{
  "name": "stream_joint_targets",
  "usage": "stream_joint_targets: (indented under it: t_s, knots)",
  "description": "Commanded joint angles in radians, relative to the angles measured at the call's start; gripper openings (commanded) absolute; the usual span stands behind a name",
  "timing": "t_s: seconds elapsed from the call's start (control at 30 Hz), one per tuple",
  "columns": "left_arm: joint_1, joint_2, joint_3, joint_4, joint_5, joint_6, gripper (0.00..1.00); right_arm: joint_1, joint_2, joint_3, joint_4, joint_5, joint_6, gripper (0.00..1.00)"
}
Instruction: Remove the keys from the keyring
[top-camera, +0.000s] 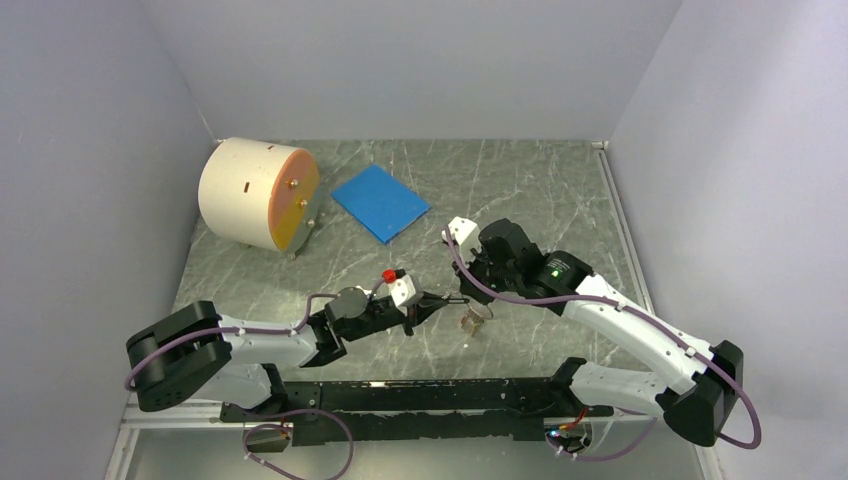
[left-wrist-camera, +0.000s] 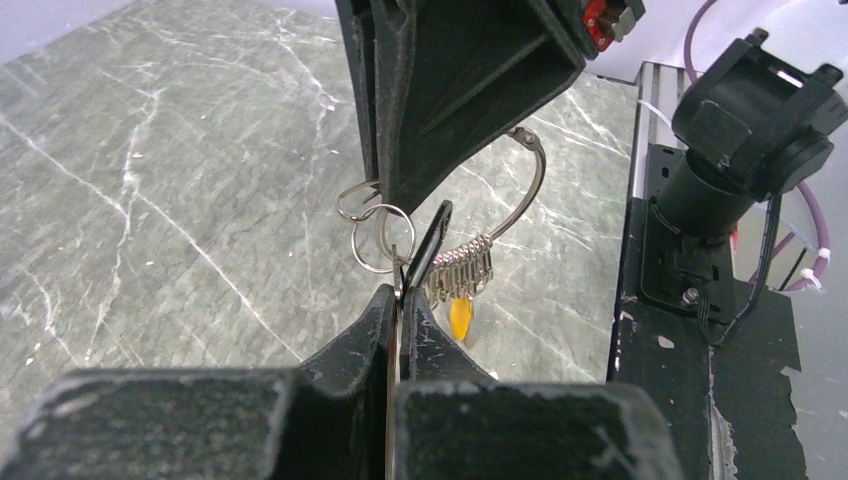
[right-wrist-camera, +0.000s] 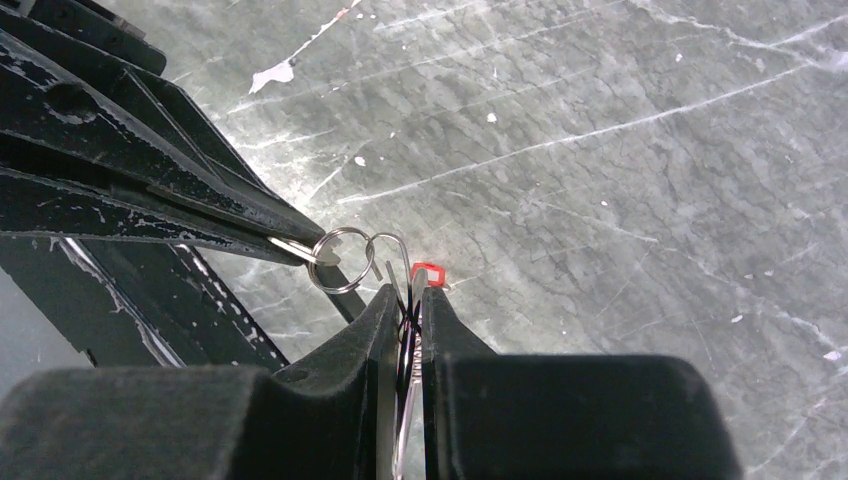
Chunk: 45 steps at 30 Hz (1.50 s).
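Keyring (left-wrist-camera: 535, 185) hangs mid-air between our arms, left gripper (left-wrist-camera: 400, 300) clamped on one of the keys (left-wrist-camera: 436, 235), right gripper (right-wrist-camera: 405, 298) beyond clamped on the keyring wire; we judge removal underway, next needing that key slid toward the wire's opening.

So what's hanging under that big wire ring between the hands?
Under the keyring: a row of small silver loops and an orange tag. The right hand covers the rest of the ring, and the left hand blocks anything lower.
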Motion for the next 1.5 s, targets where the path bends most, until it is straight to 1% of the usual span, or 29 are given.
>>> stream_joint_targets:
  t_s: [0.0,0.1,0.17,0.27,0.5,0.63,0.7,0.9,1.13,1.17,1.23,1.37,1.47]
  knots:
    - [-0.038,-0.007,-0.045,-0.013,0.026,-0.044,0.03,-0.055,-0.022,0.016,0.134,0.195,0.010,0.00]
    - [-0.038,-0.017,-0.044,-0.036,0.029,-0.035,0.03,-0.058,-0.031,0.007,0.140,0.188,0.011,0.00]
    - [-0.038,-0.016,-0.012,-0.098,0.068,-0.012,0.03,-0.057,-0.037,0.004,0.151,0.174,0.009,0.00]
    - [-0.044,0.001,0.008,-0.114,0.102,0.004,0.03,-0.058,-0.038,0.005,0.160,0.156,0.009,0.00]
    - [-0.107,0.020,0.071,-0.196,0.126,0.060,0.03,-0.058,-0.039,0.007,0.188,0.163,0.018,0.00]
    - [-0.114,0.043,0.087,-0.189,0.153,0.060,0.03,-0.058,-0.036,0.008,0.201,0.148,0.026,0.00]
    - [-0.115,0.053,0.097,-0.190,0.169,0.094,0.03,-0.058,-0.038,0.002,0.213,0.135,0.028,0.00]
    - [-0.115,0.072,0.111,-0.176,0.228,0.084,0.03,-0.057,-0.058,-0.021,0.251,0.120,0.022,0.00]
    - [-0.115,0.092,0.108,-0.145,0.262,0.078,0.02,-0.071,-0.130,-0.084,0.357,0.136,0.034,0.00]
    - [-0.115,0.089,0.103,-0.134,0.266,0.042,0.02,-0.075,-0.140,-0.094,0.370,0.137,0.036,0.00]
    - [-0.115,0.082,0.086,-0.099,0.273,0.028,0.02,-0.082,-0.164,-0.120,0.402,0.131,0.035,0.00]
    - [-0.093,0.055,0.044,-0.027,0.314,0.006,0.03,-0.117,-0.218,-0.202,0.482,0.098,0.026,0.00]
    - [-0.048,0.036,0.015,0.010,0.387,-0.039,0.02,-0.178,-0.259,-0.248,0.536,0.008,0.035,0.00]
